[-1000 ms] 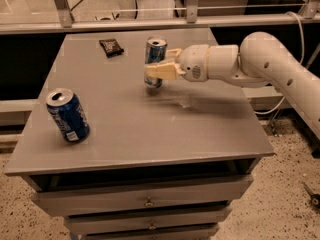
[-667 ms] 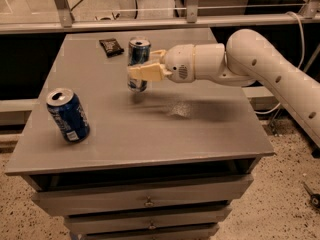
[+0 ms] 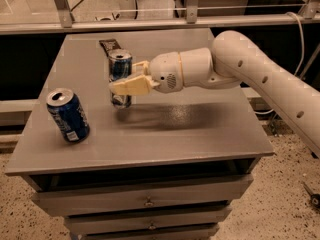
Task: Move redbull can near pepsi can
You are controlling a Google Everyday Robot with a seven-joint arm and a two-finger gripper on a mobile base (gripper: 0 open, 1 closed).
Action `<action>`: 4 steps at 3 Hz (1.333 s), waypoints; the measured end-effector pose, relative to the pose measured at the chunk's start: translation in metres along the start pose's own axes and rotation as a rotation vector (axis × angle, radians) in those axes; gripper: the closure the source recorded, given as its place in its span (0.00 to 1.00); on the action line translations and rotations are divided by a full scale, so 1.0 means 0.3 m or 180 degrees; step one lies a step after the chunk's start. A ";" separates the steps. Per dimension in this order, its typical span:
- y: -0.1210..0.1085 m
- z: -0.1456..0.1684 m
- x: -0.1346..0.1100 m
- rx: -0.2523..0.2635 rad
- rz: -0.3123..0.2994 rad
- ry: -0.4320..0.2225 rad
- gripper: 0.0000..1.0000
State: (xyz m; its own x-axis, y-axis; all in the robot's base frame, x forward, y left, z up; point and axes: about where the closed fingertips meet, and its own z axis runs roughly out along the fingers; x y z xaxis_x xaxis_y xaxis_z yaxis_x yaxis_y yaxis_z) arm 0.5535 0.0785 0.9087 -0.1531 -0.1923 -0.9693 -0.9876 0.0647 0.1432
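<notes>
The redbull can [image 3: 120, 69], slim with blue and silver panels, is held upright a little above the grey table [image 3: 200, 129]. My gripper [image 3: 126, 79] is shut on the redbull can, one cream finger in front of it and one behind, with the white arm reaching in from the right. The pepsi can [image 3: 68, 115], wider and deep blue with a label patch, stands slightly tilted at the table's front left, about one can's width left of the redbull can.
A dark flat packet [image 3: 109, 45] lies at the back of the table behind the redbull can. Drawers [image 3: 147, 202] sit below the table's front edge. A metal rail [image 3: 150, 24] runs behind the table.
My gripper has carried the redbull can leftward and toward the front, closer to the pepsi can. The pepsi can has not moved.
</notes>
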 end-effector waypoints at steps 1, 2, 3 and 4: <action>0.053 0.034 0.006 -0.0142 -0.0198 -0.0027 1.00; 0.058 0.039 0.004 -0.0157 -0.0229 -0.0030 1.00; 0.054 0.017 0.007 -0.0212 -0.0262 -0.0035 1.00; 0.076 0.053 -0.006 -0.0511 -0.0343 -0.0076 1.00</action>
State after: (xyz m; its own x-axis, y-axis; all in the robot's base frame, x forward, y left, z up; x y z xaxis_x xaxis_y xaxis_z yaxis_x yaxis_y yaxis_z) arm 0.5320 0.0961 0.9106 -0.0472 -0.1661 -0.9850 -0.9914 -0.1126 0.0665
